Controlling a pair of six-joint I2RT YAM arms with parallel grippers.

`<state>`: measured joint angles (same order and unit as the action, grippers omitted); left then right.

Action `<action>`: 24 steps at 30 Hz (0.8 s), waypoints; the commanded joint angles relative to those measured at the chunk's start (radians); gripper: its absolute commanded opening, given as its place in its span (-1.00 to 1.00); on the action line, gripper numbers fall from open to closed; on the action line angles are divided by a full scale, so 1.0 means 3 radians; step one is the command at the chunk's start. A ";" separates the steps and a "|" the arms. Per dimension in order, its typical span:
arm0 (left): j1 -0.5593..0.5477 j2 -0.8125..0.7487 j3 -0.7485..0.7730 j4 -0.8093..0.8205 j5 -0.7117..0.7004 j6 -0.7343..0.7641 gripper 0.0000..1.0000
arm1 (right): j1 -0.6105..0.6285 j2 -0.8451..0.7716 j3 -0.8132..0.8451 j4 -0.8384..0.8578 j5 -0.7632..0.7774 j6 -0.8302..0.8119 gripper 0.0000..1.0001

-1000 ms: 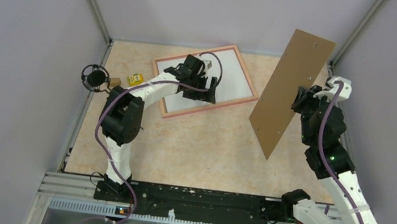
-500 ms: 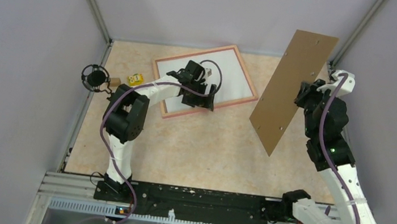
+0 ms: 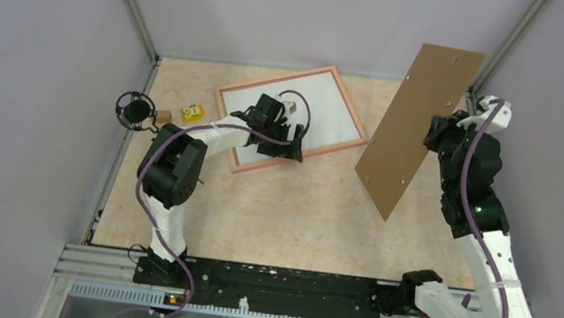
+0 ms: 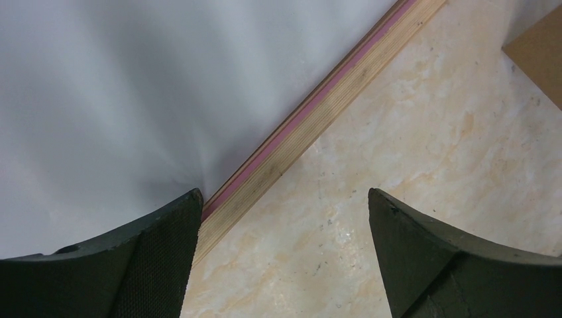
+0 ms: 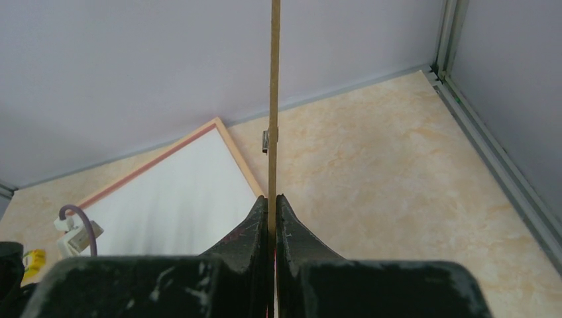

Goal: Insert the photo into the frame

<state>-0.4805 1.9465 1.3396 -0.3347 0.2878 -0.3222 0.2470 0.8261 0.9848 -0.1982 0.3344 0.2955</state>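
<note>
Left fingers (image 4: pixel 152 265), wide, have pulled back over the frame (image 4: pixel 311 112); right fingers (image 5: pixel 255 225) keep pinching the board (image 3: pixel 416 127)

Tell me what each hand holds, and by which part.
Right hand pinches the brown backing board midway along one long edge. Left hand is open over the frame, holding nothing.

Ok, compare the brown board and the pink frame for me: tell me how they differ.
The brown board is up in the air on edge, pinched by the right gripper; the pink frame lies flat on the table. The board is a solid panel; the frame is thin rails around a white sheet. The board is brown, the frame salmon-pink. Both are rectangular.
</note>
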 commanded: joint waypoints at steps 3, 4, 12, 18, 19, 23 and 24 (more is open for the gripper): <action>-0.0166 -0.0311 -0.0472 0.0205 0.0483 -0.0413 0.93 | -0.0326 0.0122 0.0531 -0.0236 -0.0389 0.0210 -1.00; -0.0200 -0.0338 -0.0511 0.0223 0.0523 -0.0459 0.93 | -0.0346 0.0153 0.0595 -0.0250 -0.0450 0.0236 -1.00; -0.0523 -0.0523 -0.0869 0.0679 0.0720 -0.0926 0.93 | -0.0353 0.0500 0.1562 -0.0700 -0.0455 0.0131 -1.00; -0.0894 -0.0580 -0.1274 0.1650 0.0838 -0.1651 0.93 | -0.0353 0.0686 0.2052 -0.1011 -0.0724 0.0267 -1.00; -0.0950 -0.0606 -0.1374 0.1870 0.0845 -0.1797 0.93 | -0.0351 0.0689 0.2059 -0.1022 -0.0761 0.0321 -1.00; -0.1161 -0.0609 -0.1532 0.2534 0.0826 -0.2180 0.91 | -0.0354 0.0712 0.2058 -0.1085 -0.0817 0.0516 -1.00; -0.1201 -0.0611 -0.1509 0.2599 0.0825 -0.2208 0.89 | -0.0353 0.0716 0.2056 -0.1095 -0.0790 0.0541 -1.00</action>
<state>-0.7933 1.7905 0.9054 0.2184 0.5114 -0.8448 0.1474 1.0317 1.5616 -0.5426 0.1253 0.3832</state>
